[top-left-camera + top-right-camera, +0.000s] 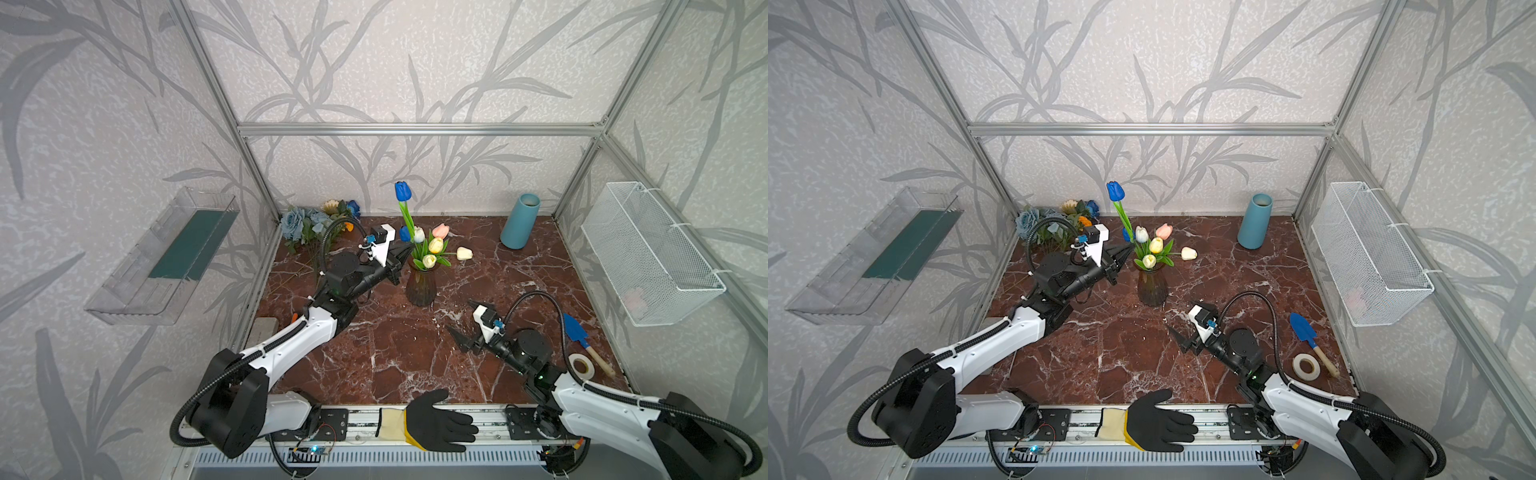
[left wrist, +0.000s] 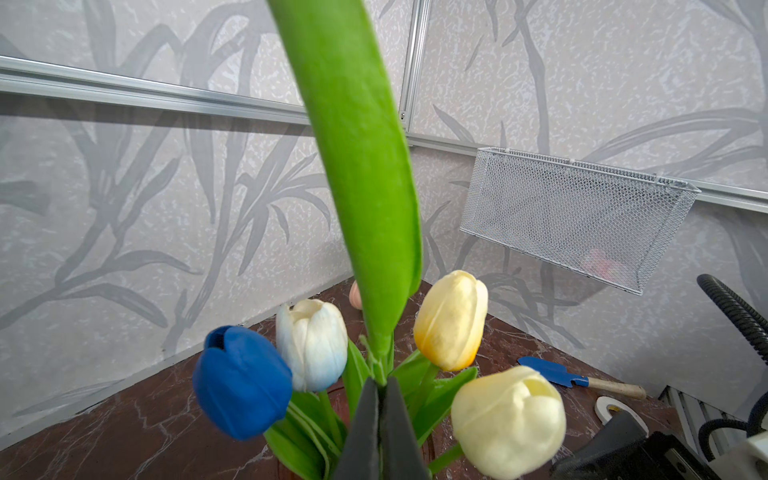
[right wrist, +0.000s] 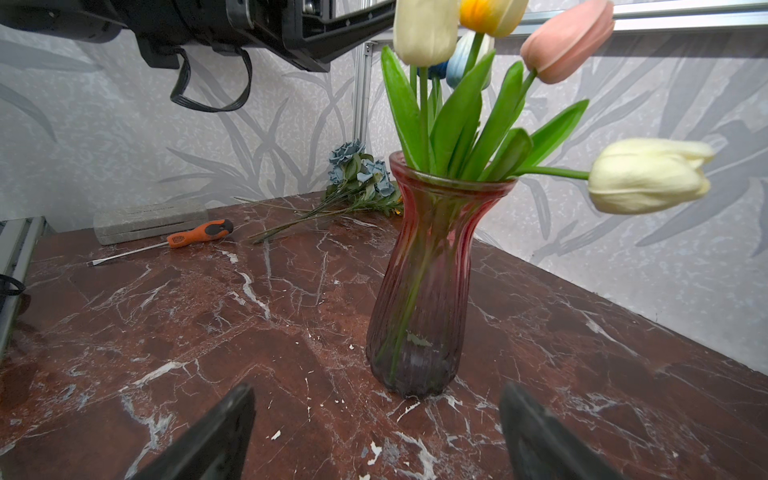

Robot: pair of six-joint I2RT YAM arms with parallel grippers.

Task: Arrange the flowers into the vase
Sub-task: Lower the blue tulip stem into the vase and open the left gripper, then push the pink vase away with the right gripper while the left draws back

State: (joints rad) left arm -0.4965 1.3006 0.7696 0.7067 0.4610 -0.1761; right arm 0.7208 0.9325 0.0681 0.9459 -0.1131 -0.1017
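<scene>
Perhaps seven tulips [image 1: 435,245], one vase [image 1: 421,286]

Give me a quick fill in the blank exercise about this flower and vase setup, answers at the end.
1. The left gripper is shut on the stem of the tall ____ tulip.
2. The right gripper has its jaws ____, holding nothing.
3. The dusty-blue roses lie on the ____, outside the vase.
4. The screwdriver has a mostly ____ handle.
Answers: blue; open; table; orange.
</scene>
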